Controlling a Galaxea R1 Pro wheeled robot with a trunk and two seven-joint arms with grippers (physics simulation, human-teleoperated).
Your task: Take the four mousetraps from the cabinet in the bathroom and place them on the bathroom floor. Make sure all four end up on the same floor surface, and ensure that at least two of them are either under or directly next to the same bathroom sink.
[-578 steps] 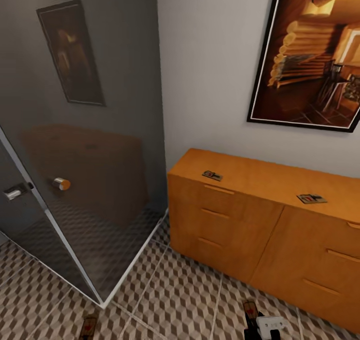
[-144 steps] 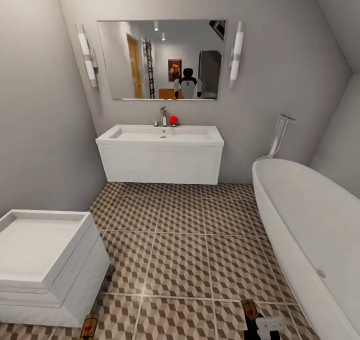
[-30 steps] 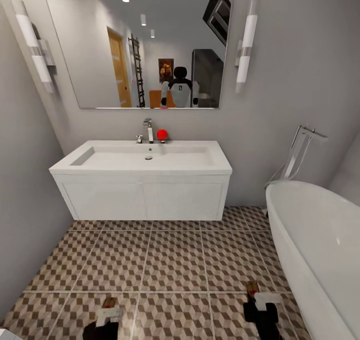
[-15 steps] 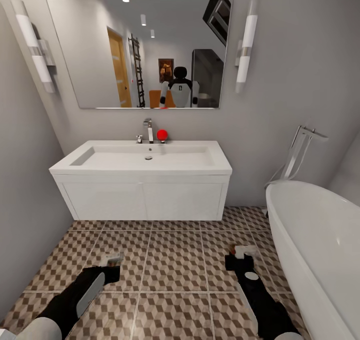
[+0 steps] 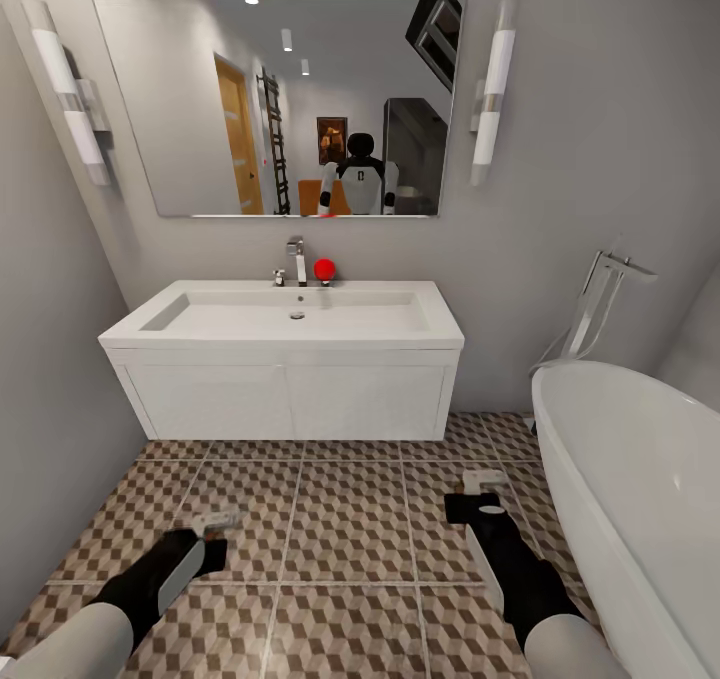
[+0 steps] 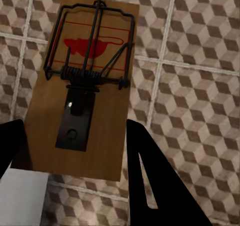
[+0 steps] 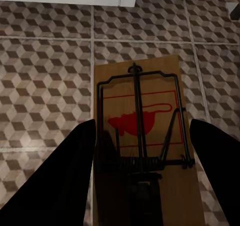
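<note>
Both arms reach out low over the bathroom floor in front of the bathroom sink, a wide white basin on a white wall-hung vanity with a chrome tap and a small red object at its back edge.

The left gripper is clamped on a mousetrap: in the left wrist view the tan board sits between the two dark fingers, its black wire and red mark plainly legible, and the board's near end is in plain view, with a pale part of the gripper beyond it. In the head view that gripper lies on the near-left side of the sink, and the trap it carries cannot be made out there, since the pale gripper parts cover it.

The right gripper grips a second mousetrap, with a dark finger on each long edge; the near end of this board runs off the frame. Past the trap's far end, a strip of the white vanity shows. In the head view this gripper is in front of the sink's right end, between the sink and the white bathtub, and its trap is likewise too hidden to pick out.

Whether either board touches the tiles cannot be told. The mirror above the sink reflects the robot, small and blurred.
</note>
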